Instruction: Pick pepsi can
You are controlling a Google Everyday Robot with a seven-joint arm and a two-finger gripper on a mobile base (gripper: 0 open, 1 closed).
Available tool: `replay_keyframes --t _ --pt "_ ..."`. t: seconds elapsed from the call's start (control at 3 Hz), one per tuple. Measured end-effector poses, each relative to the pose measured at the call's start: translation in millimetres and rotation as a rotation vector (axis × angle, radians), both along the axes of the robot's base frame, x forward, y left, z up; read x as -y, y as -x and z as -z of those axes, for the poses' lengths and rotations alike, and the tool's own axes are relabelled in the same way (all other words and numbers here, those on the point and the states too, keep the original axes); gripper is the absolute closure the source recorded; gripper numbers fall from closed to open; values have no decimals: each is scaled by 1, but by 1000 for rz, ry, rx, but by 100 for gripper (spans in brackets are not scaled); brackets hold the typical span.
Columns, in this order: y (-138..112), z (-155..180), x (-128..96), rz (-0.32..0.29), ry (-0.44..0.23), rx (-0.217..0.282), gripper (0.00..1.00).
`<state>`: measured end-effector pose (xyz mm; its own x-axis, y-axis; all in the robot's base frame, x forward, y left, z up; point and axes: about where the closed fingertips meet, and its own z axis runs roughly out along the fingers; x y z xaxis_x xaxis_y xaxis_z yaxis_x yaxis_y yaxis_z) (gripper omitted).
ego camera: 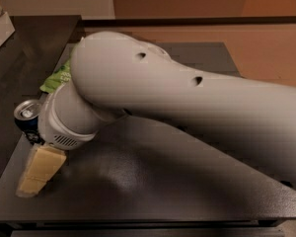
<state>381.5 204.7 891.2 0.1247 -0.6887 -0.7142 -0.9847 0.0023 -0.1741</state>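
Observation:
The pepsi can [27, 116] is a dark navy can with a silver top. It stands upright near the left edge of the dark table [153, 181]. My arm's grey wrist covers its right side. My gripper [37, 173] is cream coloured and hangs from the wrist just in front of the can, low over the table, at the can's near right. It holds nothing that I can see.
A bright green snack bag [57, 79] lies behind the can, mostly hidden by my arm [187, 107]. The arm spans the table from the right. The table's left edge runs close to the can. A darker counter [24, 43] lies at the far left.

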Motion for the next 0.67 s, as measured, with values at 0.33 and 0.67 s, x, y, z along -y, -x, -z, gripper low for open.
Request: replay_keyframes --t 0.33,0.67 --pt "-16 5 -16 46 -24 -16 0" --pt "-32 5 -18 96 -51 -36 1"
